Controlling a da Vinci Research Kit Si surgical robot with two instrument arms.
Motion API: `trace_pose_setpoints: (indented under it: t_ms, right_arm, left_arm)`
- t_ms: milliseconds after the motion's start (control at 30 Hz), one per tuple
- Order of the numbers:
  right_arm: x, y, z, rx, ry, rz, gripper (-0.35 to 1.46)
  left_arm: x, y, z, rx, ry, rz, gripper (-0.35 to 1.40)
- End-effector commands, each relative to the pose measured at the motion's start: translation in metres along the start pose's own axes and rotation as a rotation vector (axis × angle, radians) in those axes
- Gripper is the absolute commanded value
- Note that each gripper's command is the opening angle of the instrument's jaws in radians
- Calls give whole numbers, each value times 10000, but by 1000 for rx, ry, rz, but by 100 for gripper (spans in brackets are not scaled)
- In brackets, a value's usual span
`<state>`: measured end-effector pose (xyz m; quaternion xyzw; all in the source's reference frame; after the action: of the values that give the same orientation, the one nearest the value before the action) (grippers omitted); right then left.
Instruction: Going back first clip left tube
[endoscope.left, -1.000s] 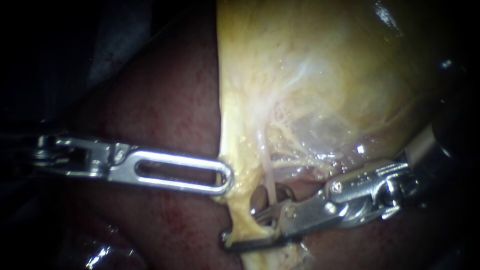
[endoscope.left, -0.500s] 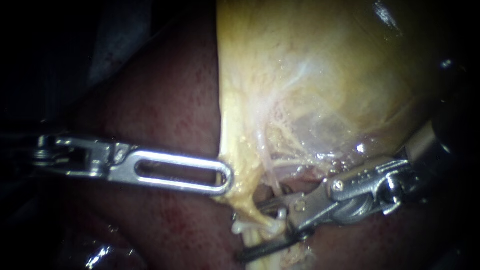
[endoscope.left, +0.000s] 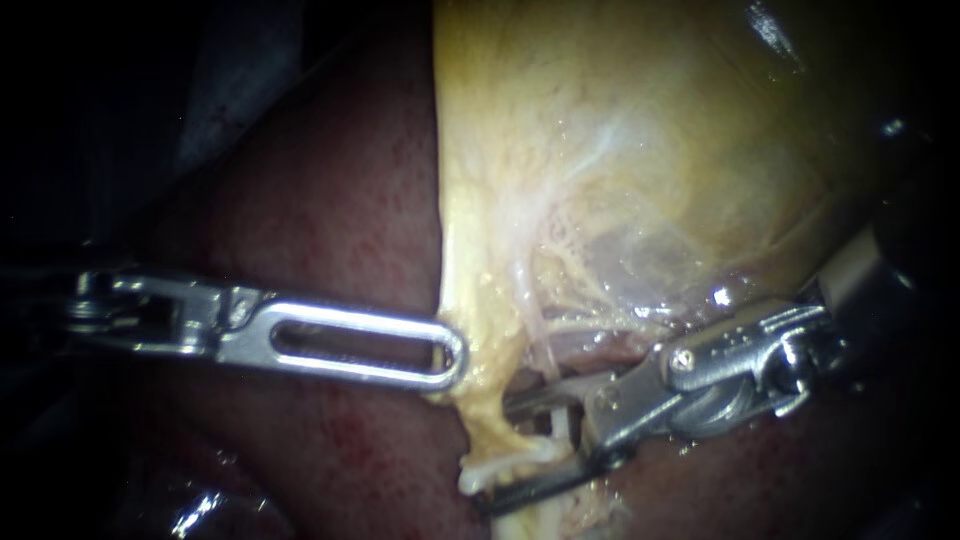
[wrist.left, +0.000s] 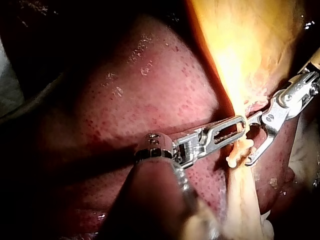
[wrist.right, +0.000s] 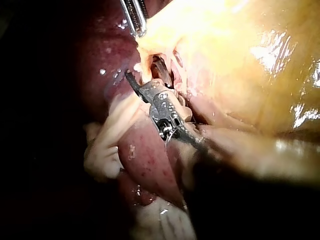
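Now the right jaws stand open at the tube, placed for drawing back

The left instrument (endoscope.left: 450, 355) comes in flat over the dark red liver (endoscope.left: 330, 250). Its jaws lie together, clamped on the edge of the yellow gallbladder (endoscope.left: 620, 150). I judge that it holds this fringe to the side so that the tissue is stretched and the small opening under it is free for the other instrument.

The right instrument (endoscope.left: 495, 450) reaches into this opening. Its jaws are apart, one above and one below, with a clear gap, and they grip nothing. The thin pale tube (endoscope.left: 538, 345) runs down from the gallbladder and passes behind the upper jaw. Whether it sits inside the gap or just beside it, I cannot tell. A short whitish piece (endoscope.left: 495, 467) lies just beside the lower jaw, at the foot of the yellow fringe. It may be the clip, but I cannot say this surely.

Open jaws fit the step of going back: the instrument needs to slide away along its own line without catching the tube. No dish or other container is in view; the only holding space is the gap between the jaws.
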<state>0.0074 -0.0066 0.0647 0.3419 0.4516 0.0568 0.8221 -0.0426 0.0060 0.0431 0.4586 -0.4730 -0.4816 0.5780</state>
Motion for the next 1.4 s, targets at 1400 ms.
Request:
trace_pose_setpoints:
  t_ms: [1400]
  right_arm:
    - [39, -1, -168, -95, 48, 3, 44]
  left_arm:
    - [2, 67, 40, -7, 15, 3, -35]
